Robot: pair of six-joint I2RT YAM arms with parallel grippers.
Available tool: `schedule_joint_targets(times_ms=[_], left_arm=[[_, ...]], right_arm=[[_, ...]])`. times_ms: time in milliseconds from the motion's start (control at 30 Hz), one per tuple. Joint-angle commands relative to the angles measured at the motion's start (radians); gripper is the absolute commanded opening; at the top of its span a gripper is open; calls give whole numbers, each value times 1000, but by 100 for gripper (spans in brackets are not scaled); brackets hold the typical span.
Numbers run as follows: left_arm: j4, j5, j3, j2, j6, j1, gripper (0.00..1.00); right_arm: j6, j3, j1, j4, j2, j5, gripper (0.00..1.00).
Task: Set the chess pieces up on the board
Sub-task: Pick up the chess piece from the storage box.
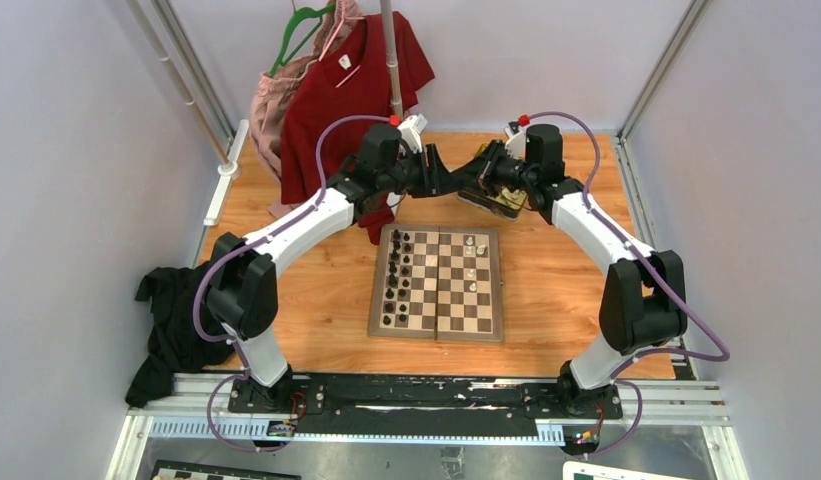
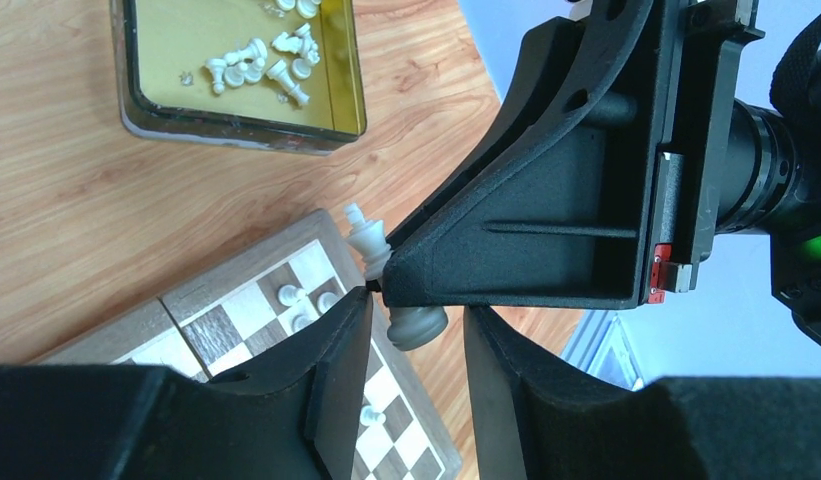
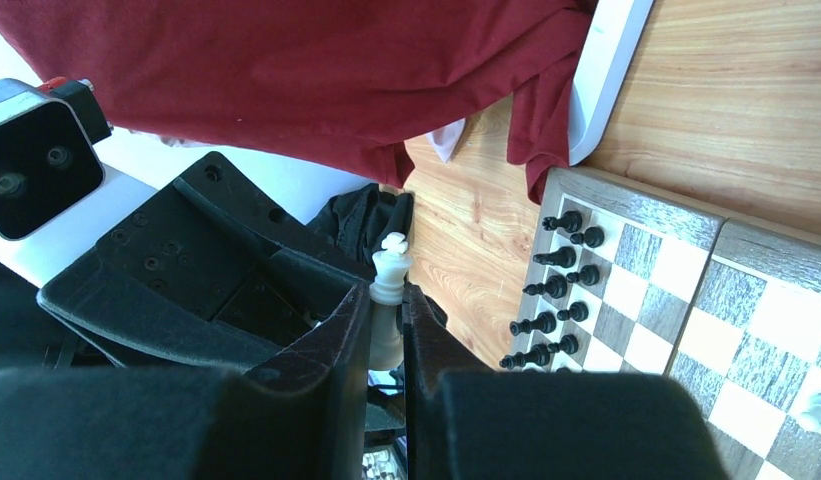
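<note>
Both grippers meet in the air over the far edge of the board [image 1: 456,300]. My right gripper [image 3: 388,290] is shut on a white king [image 3: 390,262], gripping its stem. In the left wrist view the king's round base [image 2: 418,325] hangs between my left gripper's [image 2: 416,305] fingers, which stand apart with a gap on the right side. More white chess pieces [image 2: 261,60] lie in the gold tin [image 2: 241,125]. A few white pieces [image 1: 472,262] stand on the board's right half.
Black pieces [image 1: 396,275] fill the board's left two columns. A red shirt [image 1: 336,100] hangs at the back, its hem near the board's far left corner. A black cloth [image 1: 171,320] lies off the table's left edge. The tin [image 1: 494,205] sits under the right gripper.
</note>
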Motion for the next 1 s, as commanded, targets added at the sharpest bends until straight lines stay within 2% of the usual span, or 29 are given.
schedule_joint_targets(times_ms=[0,200,800,967], left_arm=[[64,-40,-9,-40,-8,15,41],[80,-41,-36,-59,-10,21,32],[120,-18,-73,-82,-4,52,20],[119,16,-77,-76,9,61,19]], right_arm=[[-15,-32,31,-18,-34,-44,0],[-30,-35,40,-24,-28,-37,0],[-91,-24,57,-77,-18,-20,0],[-109,-13,57,-118,-20,-15,8]])
